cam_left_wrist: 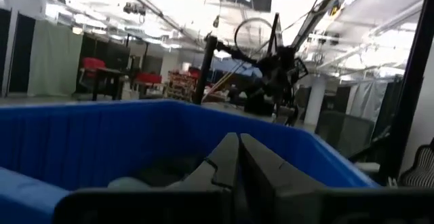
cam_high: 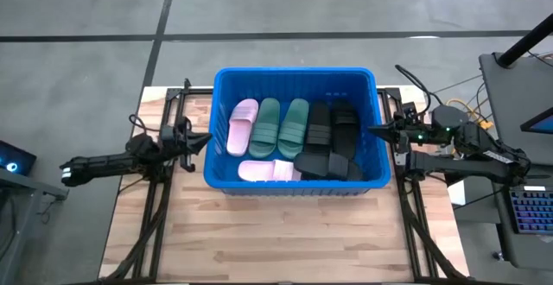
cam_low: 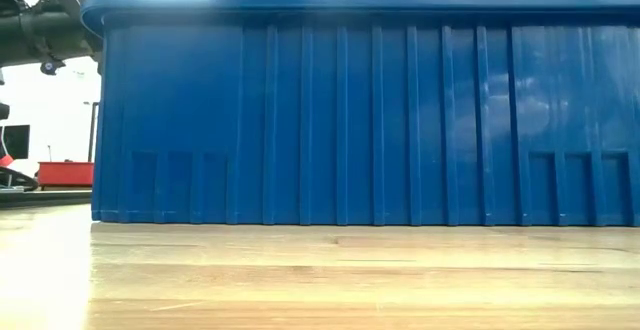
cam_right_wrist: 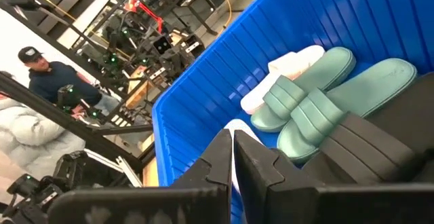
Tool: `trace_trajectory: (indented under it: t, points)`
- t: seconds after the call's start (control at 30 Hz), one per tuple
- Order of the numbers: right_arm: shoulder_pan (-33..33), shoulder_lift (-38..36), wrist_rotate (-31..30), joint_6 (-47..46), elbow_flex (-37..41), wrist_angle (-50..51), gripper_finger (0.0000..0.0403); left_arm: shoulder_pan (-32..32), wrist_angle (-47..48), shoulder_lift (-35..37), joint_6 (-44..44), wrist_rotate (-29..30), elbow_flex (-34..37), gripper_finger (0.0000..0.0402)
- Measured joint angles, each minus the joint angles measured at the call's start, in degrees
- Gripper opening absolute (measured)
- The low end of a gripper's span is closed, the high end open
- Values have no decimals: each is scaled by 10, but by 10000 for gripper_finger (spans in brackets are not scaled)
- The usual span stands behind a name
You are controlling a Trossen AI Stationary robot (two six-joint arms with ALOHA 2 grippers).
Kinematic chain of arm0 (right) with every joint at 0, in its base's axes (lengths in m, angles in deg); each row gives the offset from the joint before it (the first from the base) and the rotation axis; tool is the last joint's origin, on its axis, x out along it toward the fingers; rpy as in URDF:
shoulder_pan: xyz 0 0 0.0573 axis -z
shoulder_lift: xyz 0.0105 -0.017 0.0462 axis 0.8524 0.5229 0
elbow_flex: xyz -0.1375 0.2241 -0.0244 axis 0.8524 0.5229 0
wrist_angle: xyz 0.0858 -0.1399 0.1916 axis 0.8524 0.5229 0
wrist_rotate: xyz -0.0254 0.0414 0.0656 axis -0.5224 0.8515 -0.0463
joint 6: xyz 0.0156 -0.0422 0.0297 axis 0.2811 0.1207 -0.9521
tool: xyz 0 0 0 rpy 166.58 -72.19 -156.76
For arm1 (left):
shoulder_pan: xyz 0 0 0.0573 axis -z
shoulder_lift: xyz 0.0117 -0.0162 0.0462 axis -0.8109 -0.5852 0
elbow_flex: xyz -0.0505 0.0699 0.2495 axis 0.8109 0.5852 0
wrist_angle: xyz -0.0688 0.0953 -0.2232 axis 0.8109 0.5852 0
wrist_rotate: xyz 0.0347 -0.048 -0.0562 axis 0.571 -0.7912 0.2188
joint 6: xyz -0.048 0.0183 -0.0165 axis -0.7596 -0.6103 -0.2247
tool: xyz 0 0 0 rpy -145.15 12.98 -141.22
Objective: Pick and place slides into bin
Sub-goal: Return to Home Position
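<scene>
The blue bin [cam_high: 294,72] stands on the far half of the wooden table and fills the low view [cam_low: 370,110]. Several slides lie inside it: a pink one [cam_high: 242,125], two green ones [cam_high: 266,128] [cam_high: 294,125] and black ones [cam_high: 333,128] lean side by side. Another pink one [cam_high: 266,171] and a black one [cam_high: 328,166] lie along the near wall. My left gripper [cam_high: 206,138] [cam_left_wrist: 239,149] is shut and empty at the bin's left rim. My right gripper [cam_high: 373,130] [cam_right_wrist: 230,146] is shut and empty at the right rim, facing the green slides [cam_right_wrist: 325,88].
Bare wooden table top [cam_high: 285,242] stretches between the bin and the near edge. A keyboard [cam_high: 531,212] and cables sit off the table's right side. Beyond the table, the right wrist view shows a person [cam_right_wrist: 47,75] among equipment.
</scene>
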Motion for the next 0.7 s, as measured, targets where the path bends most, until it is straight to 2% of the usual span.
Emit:
trace_trajectory:
  t: [0.4, 0.7]
  points:
    - [0, -1, 3, 7, 0, 1, 8, 0, 43, -1, -2, -32, 0, 0]
    - [0, -50, 2, 17, 0, 42, 8, 0, 64, 0, -66, -40, 0, 0]
